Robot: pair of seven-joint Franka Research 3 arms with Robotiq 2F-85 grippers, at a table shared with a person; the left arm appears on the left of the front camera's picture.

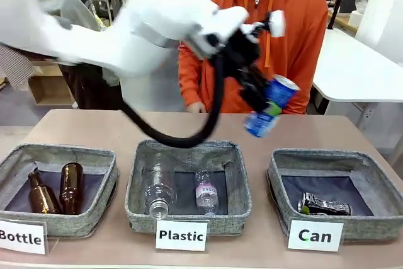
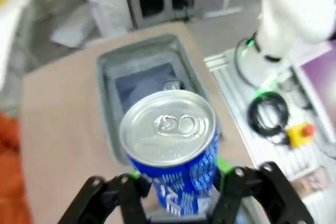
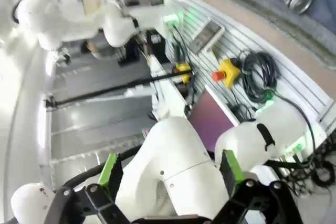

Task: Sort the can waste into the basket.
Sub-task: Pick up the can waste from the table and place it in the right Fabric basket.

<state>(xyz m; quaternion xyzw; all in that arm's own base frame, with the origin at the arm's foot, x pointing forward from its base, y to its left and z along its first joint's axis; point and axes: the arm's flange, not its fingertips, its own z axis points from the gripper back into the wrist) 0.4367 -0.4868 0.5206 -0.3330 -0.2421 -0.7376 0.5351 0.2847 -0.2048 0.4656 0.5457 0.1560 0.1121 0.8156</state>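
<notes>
I had the left end effector [image 1: 267, 106] clamped on the bright blue metal drink can with white lettering [image 1: 271, 106], and it hung in the air above the counter [image 1: 82, 131], behind the grey fabric square basket with the white "Can" sign [image 1: 378, 188] and a little toward the middle bin. I judged this height was needed so the can could pass over the basket's rim before I let it go. In the left wrist view the green pads [image 2: 223, 165] pressed on the can's two sides, low on its body, so the silver top with the pull tab [image 2: 176, 124] stayed free and faced the camera. In the front view the can was tilted, its top pointing up and away from the arm.

The can looked squeezed in where the fingers held it, with a clean silver lid and blue wall.

The second can, the dark black-and-silver one [image 1: 324, 205], lay on its side on the dark lining inside the basket, near its front wall. So I judged that half of the sorting was done.

The right end effector [image 3: 168, 174] had its green-padded fingers [image 3: 107, 174] standing wide apart with nothing between them.

The person in the orange hooded sweater [image 1: 302, 29] stood behind the counter, beyond the held can.
</notes>
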